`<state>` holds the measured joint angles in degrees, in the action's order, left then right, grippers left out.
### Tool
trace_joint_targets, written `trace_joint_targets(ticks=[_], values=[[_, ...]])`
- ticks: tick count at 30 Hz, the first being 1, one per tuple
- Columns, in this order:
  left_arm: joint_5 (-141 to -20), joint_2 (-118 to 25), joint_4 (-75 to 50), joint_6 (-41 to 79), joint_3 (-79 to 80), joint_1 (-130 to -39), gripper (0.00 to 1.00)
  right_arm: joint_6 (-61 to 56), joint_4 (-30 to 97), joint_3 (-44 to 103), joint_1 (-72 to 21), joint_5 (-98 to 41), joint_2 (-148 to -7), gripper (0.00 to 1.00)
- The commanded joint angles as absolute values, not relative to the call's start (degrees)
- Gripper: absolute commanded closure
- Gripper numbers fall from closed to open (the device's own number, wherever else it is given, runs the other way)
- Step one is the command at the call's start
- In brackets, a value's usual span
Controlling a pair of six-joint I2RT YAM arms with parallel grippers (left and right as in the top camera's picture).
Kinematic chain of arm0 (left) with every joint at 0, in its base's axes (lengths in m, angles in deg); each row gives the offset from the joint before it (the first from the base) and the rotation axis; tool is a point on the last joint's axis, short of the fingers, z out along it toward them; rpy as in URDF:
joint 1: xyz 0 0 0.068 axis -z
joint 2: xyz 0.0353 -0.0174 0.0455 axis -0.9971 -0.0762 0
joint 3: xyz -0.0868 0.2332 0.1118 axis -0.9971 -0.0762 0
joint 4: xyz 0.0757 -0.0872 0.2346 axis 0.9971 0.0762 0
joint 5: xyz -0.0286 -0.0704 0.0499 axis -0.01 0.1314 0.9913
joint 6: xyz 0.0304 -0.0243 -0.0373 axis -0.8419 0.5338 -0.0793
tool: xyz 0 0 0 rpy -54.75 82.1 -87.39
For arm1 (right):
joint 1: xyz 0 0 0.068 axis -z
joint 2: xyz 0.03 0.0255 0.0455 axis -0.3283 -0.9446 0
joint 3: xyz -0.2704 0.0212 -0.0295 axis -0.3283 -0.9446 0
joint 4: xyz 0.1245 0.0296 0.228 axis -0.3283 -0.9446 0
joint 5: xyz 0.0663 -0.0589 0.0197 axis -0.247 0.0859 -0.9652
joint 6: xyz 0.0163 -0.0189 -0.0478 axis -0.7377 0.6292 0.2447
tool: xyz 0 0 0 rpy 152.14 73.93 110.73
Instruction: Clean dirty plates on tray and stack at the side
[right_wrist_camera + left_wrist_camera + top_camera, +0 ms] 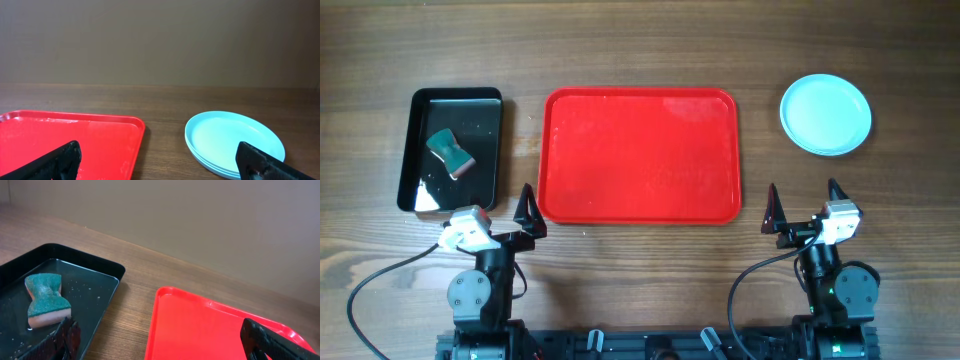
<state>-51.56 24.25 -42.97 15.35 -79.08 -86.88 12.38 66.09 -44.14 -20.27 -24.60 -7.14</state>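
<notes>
Plates [825, 114] sat stacked beyond right hand [802, 208], tray [640, 150] bare, sponge [451, 153] lay beyond left hand [531, 214]: cleaning judged done. Both hands apart, empty.

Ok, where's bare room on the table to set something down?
The red tray is bare inside. Open wood lies between it and the plate stack, and along the far edge. Tightest: the strip between black tray and red tray.

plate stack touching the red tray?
Apart. Overhead shows a strip of table between the plate stack and the right rim of the tray. The right wrist view shows the same gap.
</notes>
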Motion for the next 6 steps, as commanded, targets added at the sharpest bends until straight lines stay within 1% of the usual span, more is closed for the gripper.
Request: trace_joint_targets(ticks=[1,6], values=[[-51.84,24.9,-42.97,15.02,-79.39,-87.3,0.0,13.1,66.18,-44.22,-20.64,-24.01,-6.61,0.0],[-51.86,24.9,-42.97,15.02,-79.39,-87.3,0.0,13.1,66.18,-44.22,-20.67,-24.01,-6.61,0.0]])
